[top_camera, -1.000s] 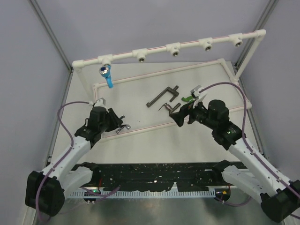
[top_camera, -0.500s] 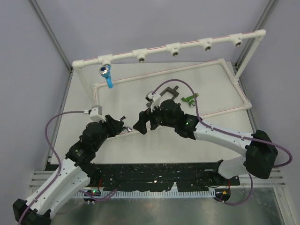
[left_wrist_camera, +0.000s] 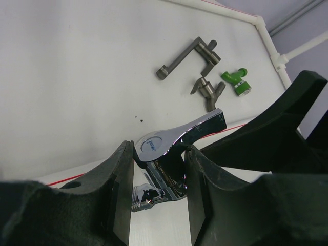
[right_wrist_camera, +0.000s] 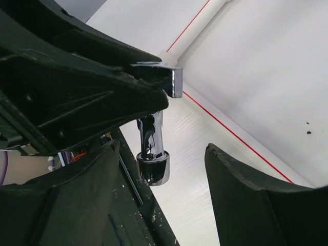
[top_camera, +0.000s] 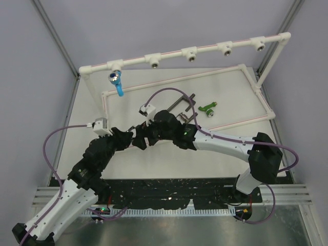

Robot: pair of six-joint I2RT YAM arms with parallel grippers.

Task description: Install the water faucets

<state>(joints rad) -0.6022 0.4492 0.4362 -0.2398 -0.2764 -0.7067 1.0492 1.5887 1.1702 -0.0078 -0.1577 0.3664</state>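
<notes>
From above, the chrome faucet is hidden where the left gripper meets the right gripper. The right arm covers the left end of a dark faucet.

The pale tabletop carries a white pipe frame. Inside the frame, toward two o'clock, lies a green faucet, with two brown-grey faucets at its nine o'clock.

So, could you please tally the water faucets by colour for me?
Chrome faucet: 1
Blue faucet: 1
Green faucet: 1
Dark brown-grey faucets: 2
Total: 5
</notes>
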